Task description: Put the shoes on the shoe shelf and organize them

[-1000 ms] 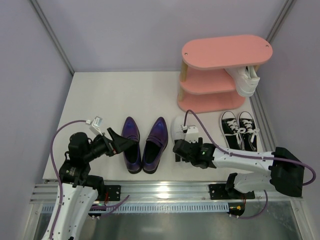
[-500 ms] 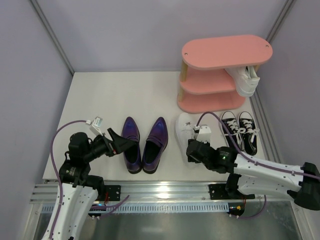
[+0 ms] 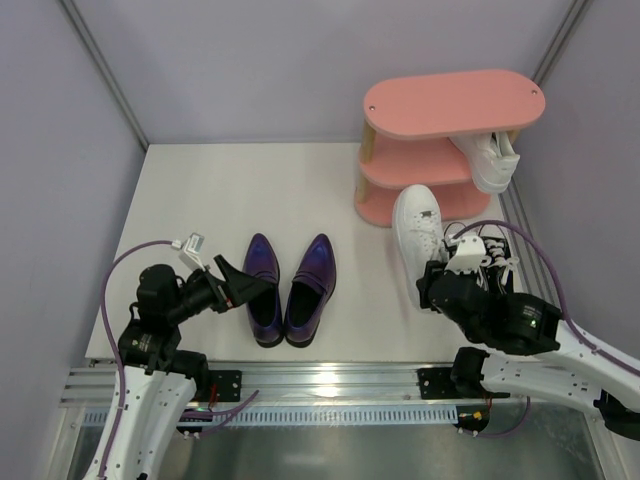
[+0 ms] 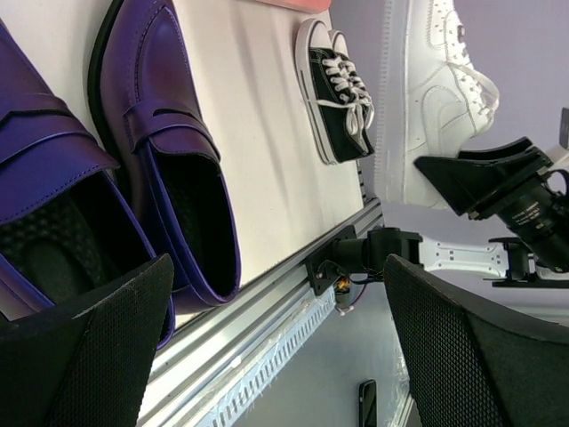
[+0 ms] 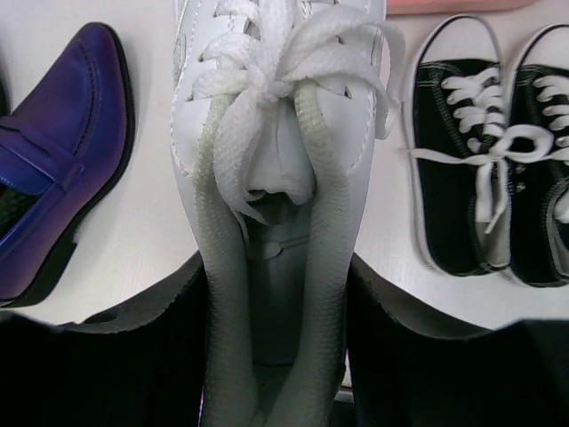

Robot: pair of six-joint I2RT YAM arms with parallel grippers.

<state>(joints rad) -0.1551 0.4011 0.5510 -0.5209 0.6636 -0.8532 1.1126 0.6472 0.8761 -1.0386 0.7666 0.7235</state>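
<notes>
- Nearest the arms, the left claw (image 3: 243,279) hangs well above the near left part of the desk (image 3: 200,200). Its jaws are spread wide and there is nothing between them.
- Just past it, the purple loafers (image 3: 290,290) lie side by side on the desk, toes pointing to the far side. From above, the left claw's fingers overlap the outer edge of the left loafer. Whether they touch it cannot be told.
- To the right, the right claw (image 5: 277,320) is clamped on the heel end of a white sneaker (image 3: 415,225), one finger on each side of the shoe's collar.
- The white sneaker is carried with its toe toward the shoe shelf (image 3: 455,105). In the left wrist view its sole is clear of the desk. From above, its toe overlaps the front edge of the bottom tier, and contact there cannot be judged.
- Just right of the held shoe, the black canvas sneakers (image 5: 462,178) stand as a pair on the desk, touching each other, in front of the right end of the shelf. The right arm hides part of them from above.
- The shoe shelf stands at the far right of the desk, its pink top board bare.
- The other white sneaker (image 3: 492,160) sits at the right end of the middle tier, under the top board, and sticks out past the edge.
</notes>
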